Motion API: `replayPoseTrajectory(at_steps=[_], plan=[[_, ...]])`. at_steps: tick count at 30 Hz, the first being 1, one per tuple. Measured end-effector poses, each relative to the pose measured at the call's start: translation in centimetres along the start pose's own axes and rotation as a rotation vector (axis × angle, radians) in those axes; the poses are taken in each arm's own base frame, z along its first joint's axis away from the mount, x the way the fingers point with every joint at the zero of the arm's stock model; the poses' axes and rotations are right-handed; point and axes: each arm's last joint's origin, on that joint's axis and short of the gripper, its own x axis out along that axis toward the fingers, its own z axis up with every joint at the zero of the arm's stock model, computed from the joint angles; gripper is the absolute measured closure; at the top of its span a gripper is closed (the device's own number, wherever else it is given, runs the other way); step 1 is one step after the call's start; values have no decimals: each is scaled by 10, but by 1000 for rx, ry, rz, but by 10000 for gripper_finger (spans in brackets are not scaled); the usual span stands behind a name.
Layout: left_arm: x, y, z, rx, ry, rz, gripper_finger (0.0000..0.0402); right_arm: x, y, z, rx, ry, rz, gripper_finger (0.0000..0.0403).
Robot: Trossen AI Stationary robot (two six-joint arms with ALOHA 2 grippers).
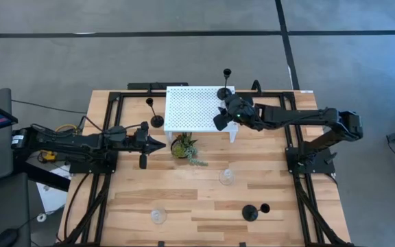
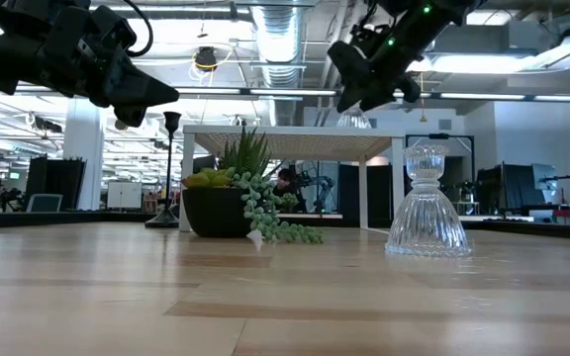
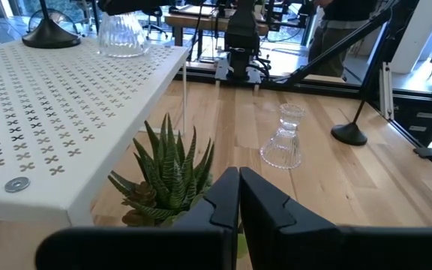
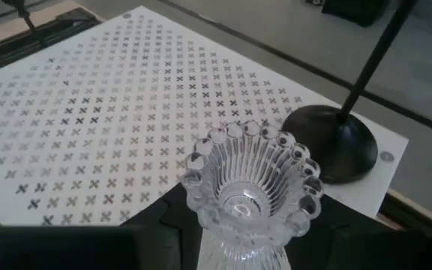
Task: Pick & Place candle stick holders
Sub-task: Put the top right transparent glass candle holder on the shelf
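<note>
- Clear glass holder point(image 4: 250, 191) sits upright between the right gripper's point(image 1: 223, 116) fingers, over the right edge of the white stand point(image 1: 194, 106); jaws part-spread, pinching its upper part. Whether its foot touches the stand top, I can't tell.
- Just beside it on the stand's back right corner: a black holder point(image 1: 224, 89), round base on the white top, thin stem up.
- Second black holder point(image 1: 155, 118) stands on the table just left of the stand.
- Third black holder point(image 1: 252, 212) is on the table's near right part, well apart from the stand.
- Second clear glass holder point(image 1: 226, 177) is upright on the wood table point(image 1: 184, 199), in front of the stand's right end.
- Third clear glass holder point(image 1: 158, 215) is at the near left part of the table, well apart from the others.
- Small potted plant point(image 1: 183, 147) sits on the table just in front of the stand's front left area.
- Left gripper point(image 1: 160, 143) hangs above the table left of the plant, tips pointing at it, jaws pressed together, nothing held.
</note>
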Motion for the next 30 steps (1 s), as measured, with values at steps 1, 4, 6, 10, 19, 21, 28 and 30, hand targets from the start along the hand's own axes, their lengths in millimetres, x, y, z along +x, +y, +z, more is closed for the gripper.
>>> replayPoseTrajectory(at_steps=[1,4,6,10,19,21,28,30], plan=[[0,0,0,0,0,0,389,2,1,-1,-1,0,-3,278],[0,0,0,0,0,0,389,7,4,-2,-3,-1,-13,287],[0,0,0,0,0,-1,389,7,4,-1,-8,-5,-12,287],[0,0,0,0,0,0,389,5,2,-1,-9,-7,-12,271],[0,0,-1,0,5,0,389,4,0,0,-31,1,2,287],[0,0,-1,0,5,0,389,4,1,0,-48,1,4,287],[0,0,-1,0,5,0,389,4,1,-4,-95,24,3,185],[0,0,-1,0,5,0,389,4,1,-5,-96,26,3,154]])
